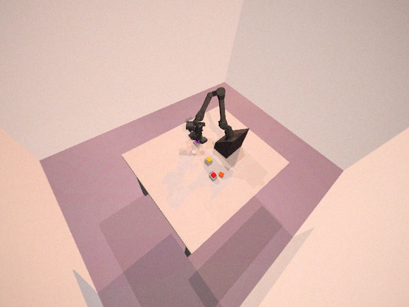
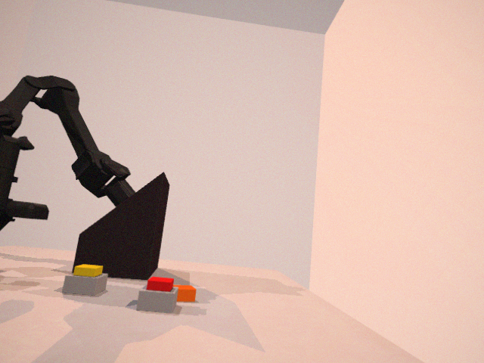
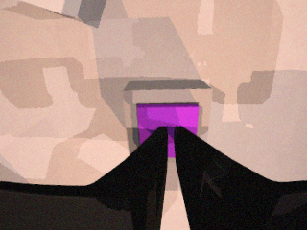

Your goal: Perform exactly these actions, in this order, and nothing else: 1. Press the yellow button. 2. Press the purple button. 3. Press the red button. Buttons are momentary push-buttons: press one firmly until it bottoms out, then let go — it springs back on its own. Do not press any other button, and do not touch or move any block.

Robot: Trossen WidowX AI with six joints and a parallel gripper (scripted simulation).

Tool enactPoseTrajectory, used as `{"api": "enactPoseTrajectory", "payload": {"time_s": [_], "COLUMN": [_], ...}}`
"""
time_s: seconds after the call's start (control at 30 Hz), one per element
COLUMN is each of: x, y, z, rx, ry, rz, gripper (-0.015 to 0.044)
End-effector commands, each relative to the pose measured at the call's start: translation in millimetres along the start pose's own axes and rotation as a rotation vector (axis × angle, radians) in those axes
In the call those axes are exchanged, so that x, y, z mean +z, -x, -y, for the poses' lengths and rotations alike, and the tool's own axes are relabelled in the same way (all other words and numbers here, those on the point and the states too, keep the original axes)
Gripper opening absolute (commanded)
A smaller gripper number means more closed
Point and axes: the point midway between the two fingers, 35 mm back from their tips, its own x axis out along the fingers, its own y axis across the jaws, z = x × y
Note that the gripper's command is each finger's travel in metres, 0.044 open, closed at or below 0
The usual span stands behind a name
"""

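Three buttons are present. Leftmost in the top view, one purple button [image 1: 197, 141] sits directly under the closed, empty gripper [image 1: 197, 139], largely hidden there. Next, one yellow button [image 1: 208, 160], then one red button [image 1: 213, 174] beside one orange block [image 1: 221, 174]. One pale block [image 1: 193, 152] is indistinct.
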Motion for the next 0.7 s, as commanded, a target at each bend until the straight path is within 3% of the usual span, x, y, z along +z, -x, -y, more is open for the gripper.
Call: {"api": "enactPoseTrajectory", "payload": {"time_s": [0.0,0.4,0.67], "x": [-1,-1,0], "y": [-2,-2,33], "z": [-1,-1,-1], "rx": [0.005,0.005,0.006], "ry": [0.005,0.005,0.004], "rz": [-0.001,-0.001,-0.001], "gripper": [0.0020,0.0020,0.0020]}}
